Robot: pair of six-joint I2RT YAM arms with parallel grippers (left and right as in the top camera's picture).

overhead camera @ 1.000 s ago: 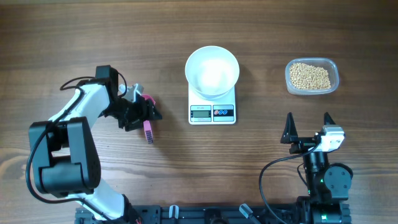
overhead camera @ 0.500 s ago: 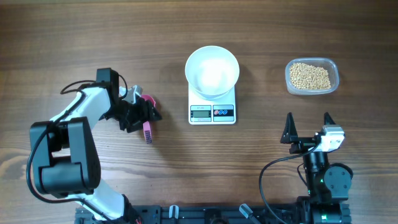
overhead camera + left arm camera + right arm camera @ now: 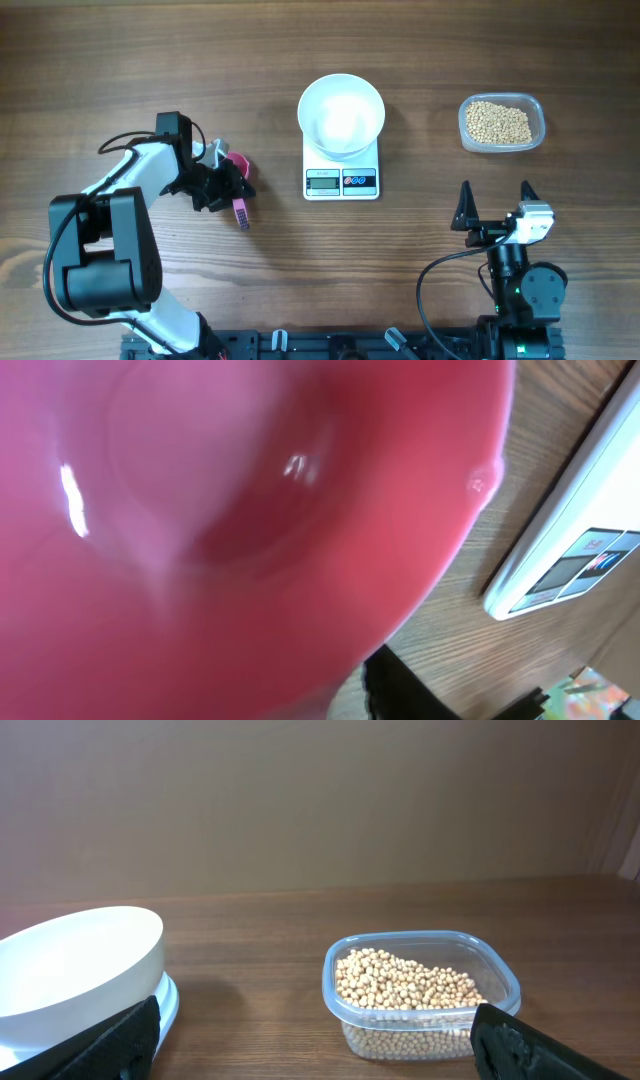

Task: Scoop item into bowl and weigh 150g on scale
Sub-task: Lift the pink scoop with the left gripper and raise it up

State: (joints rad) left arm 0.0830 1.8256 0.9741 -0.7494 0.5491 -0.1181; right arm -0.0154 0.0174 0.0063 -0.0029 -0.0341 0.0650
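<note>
The white bowl (image 3: 341, 115) sits on the small white scale (image 3: 341, 181) at the table's middle. Tan beans (image 3: 499, 122) lie in a clear plastic tub (image 3: 538, 112) at the far right. My left gripper (image 3: 232, 183) is at the left, its fingers closed in on a pink scoop (image 3: 240, 212). The scoop's pink cup (image 3: 220, 510) fills the left wrist view, with the scale (image 3: 580, 530) at its right edge. My right gripper (image 3: 496, 195) stands open near the front, empty. The right wrist view looks at the beans (image 3: 405, 982) and the bowl (image 3: 70, 960).
The tub (image 3: 500, 982) stands to the right of the scale, with bare wood between them. Both arm bases sit along the front edge of the table.
The left gripper's fingers have narrowed onto the pink scoop, and the scoop's handle has shifted slightly right. The right arm has not moved.
</note>
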